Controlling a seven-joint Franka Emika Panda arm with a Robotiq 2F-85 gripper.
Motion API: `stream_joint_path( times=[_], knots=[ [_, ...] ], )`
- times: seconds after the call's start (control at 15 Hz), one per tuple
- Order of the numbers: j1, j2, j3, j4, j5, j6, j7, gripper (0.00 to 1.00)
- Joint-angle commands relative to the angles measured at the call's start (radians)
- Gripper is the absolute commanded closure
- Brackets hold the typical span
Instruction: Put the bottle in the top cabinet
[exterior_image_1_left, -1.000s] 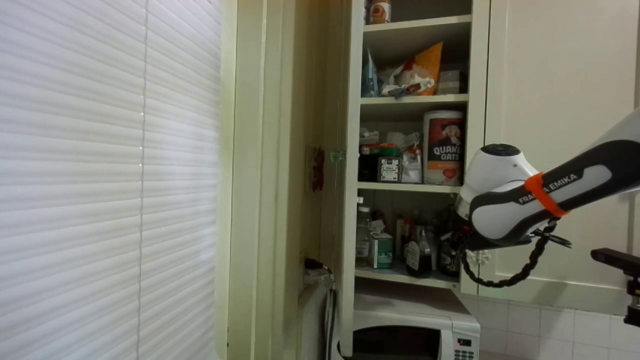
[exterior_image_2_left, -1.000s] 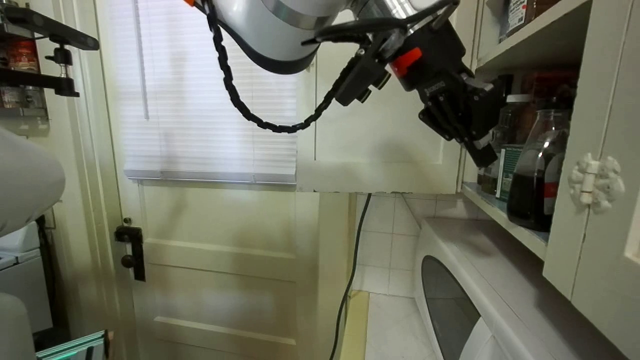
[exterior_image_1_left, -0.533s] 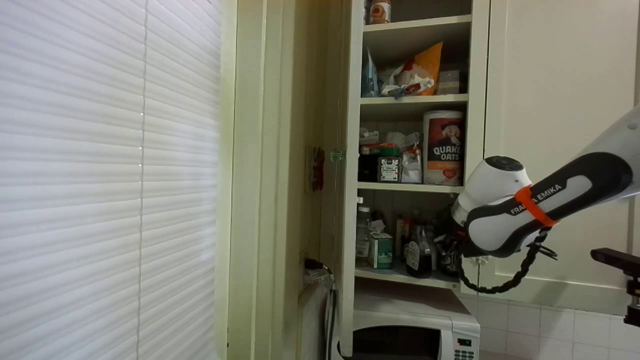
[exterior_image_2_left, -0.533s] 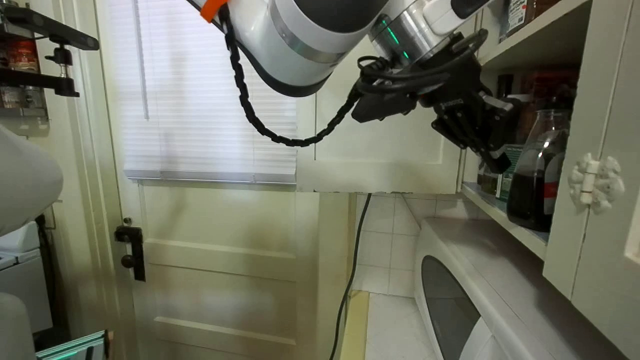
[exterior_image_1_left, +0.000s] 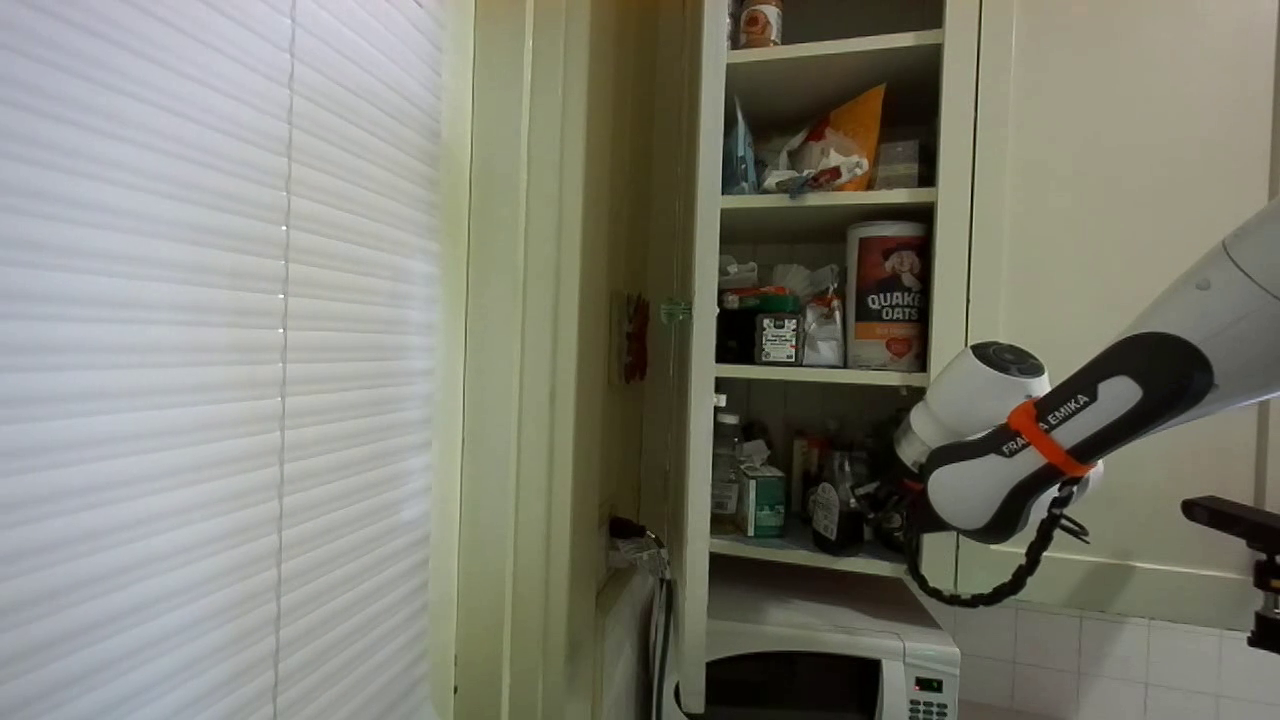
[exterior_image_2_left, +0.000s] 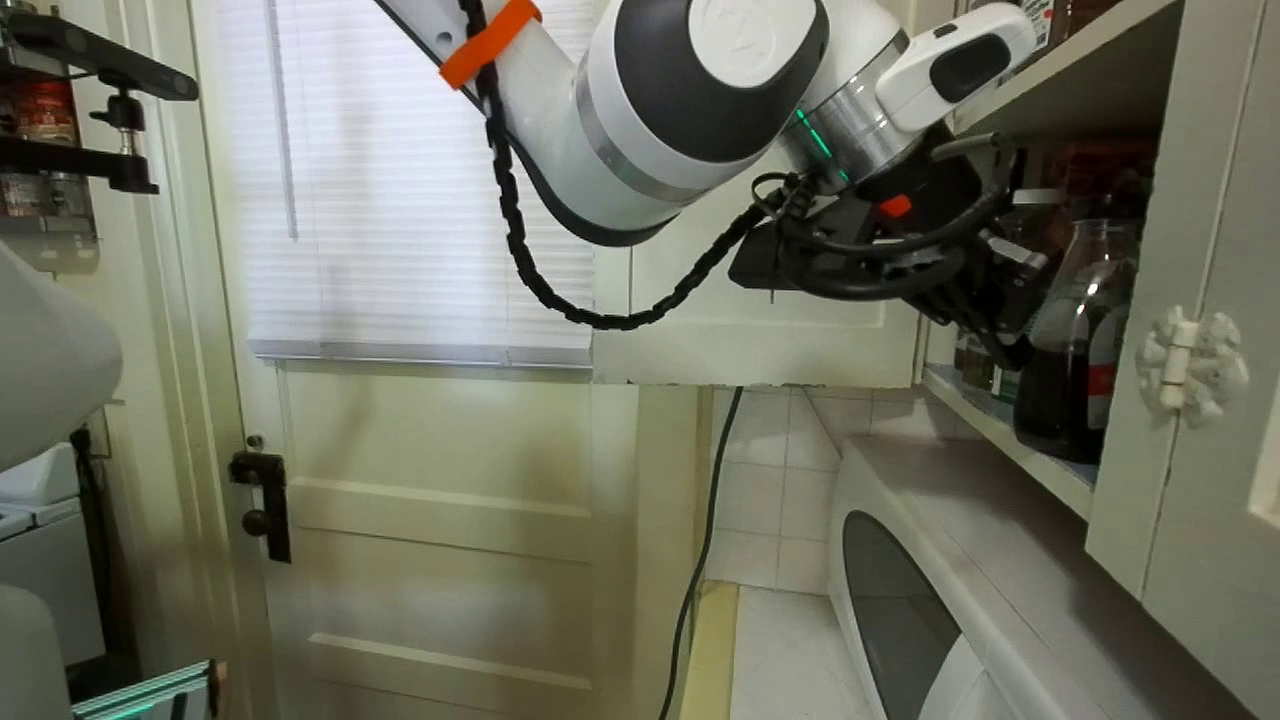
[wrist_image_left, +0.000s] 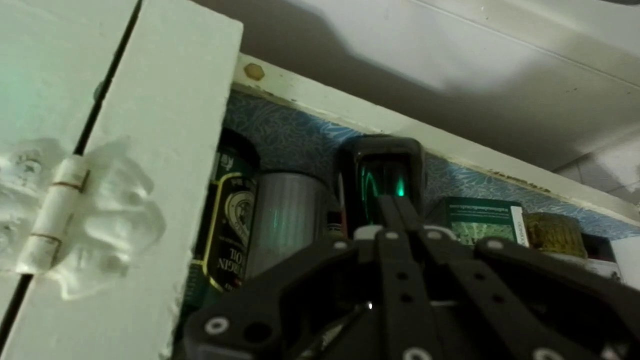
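Four shelves (exterior_image_1_left: 820, 377) of the cabinet (exterior_image_1_left: 953, 250) showed in an exterior view, the lowest just above the microwave (exterior_image_1_left: 830, 638). On that lowest one stood the bottle (exterior_image_2_left: 1085, 350), upright near the front edge, dark liquid in its lower part. The end effector (wrist_image_left: 395, 200) was tilted down beside it at the end of the arm (exterior_image_2_left: 640, 140), its fingers together; in the wrist view their tips showed against the bottle's dark body, though I could not tell whether they touched it. Right of the bottle in that view was a green box (wrist_image_left: 482, 215), with an amber container (wrist_image_left: 555, 232) just beside it; to the bottle's left were a pale canister (wrist_image_left: 287, 215) and a dark container (wrist_image_left: 232, 220) marked OIL. One shelf up, in an exterior view, an oats tub (exterior_image_1_left: 888, 300) stood at the right end, near a labelled jar (exterior_image_1_left: 778, 340); on the shelf above leaned an orange bag (exterior_image_1_left: 860, 130), and a further jar (exterior_image_1_left: 760, 22) stood on the top shelf. The cabinet's door (exterior_image_2_left: 760, 345) stood open, and a black chain (exterior_image_2_left: 560, 300) looped below the arm.
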Motion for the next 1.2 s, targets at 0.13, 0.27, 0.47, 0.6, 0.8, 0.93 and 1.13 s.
stream_joint_path(
  times=[0.13, 0.27, 0.47, 0.6, 0.8, 0.93, 1.13],
  knots=[
    [0.001, 0.050, -0.013, 0.018, -0.004, 0.077, -0.023, 1.00],
    [0.002, 0.060, -0.012, 0.026, -0.005, 0.083, -0.024, 1.00],
    [-0.014, 0.076, 0.001, 0.045, -0.026, 0.093, -0.018, 1.00],
    [-0.015, 0.087, 0.004, 0.061, -0.033, 0.094, -0.019, 1.00],
    [-0.022, 0.110, 0.006, 0.085, -0.048, 0.100, -0.018, 1.00],
    [-0.026, 0.130, 0.008, 0.101, -0.061, 0.107, -0.015, 1.00],
    [-0.042, 0.161, 0.012, 0.133, -0.093, 0.120, -0.004, 1.00]
  ],
)
